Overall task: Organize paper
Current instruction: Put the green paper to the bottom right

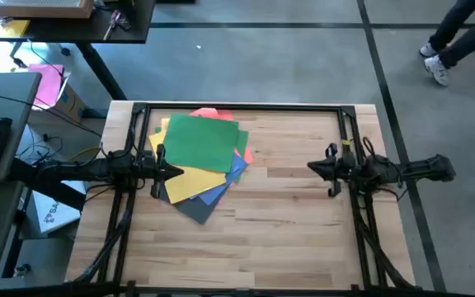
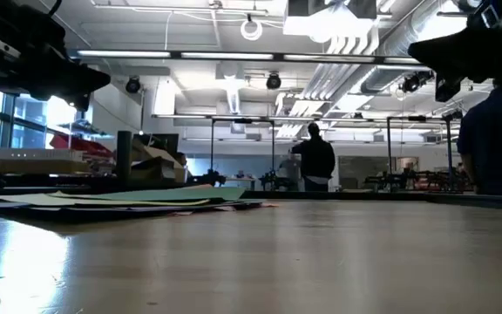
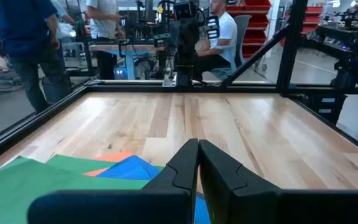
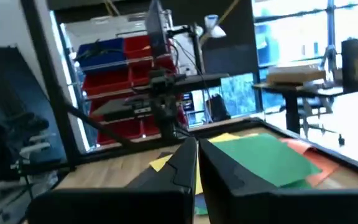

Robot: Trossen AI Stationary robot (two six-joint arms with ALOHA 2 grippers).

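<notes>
Paper [image 1: 200,157] fanned loosely on desk [image 1: 287,223] — green sheet [image 1: 204,142] uppermost; left gripper [image 1: 174,172] at pile's edge, right gripper [image 1: 313,167] apart — both pressed together.

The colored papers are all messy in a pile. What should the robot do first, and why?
Probably the right gripper should move over to the paper. The left one sits right at the pile's left edge, fingers shut and holding nothing, while the right gripper, also shut, hovers over bare table farther away. The sheets lie fanned and crooked under the green sheet, so they need squaring up.
</notes>
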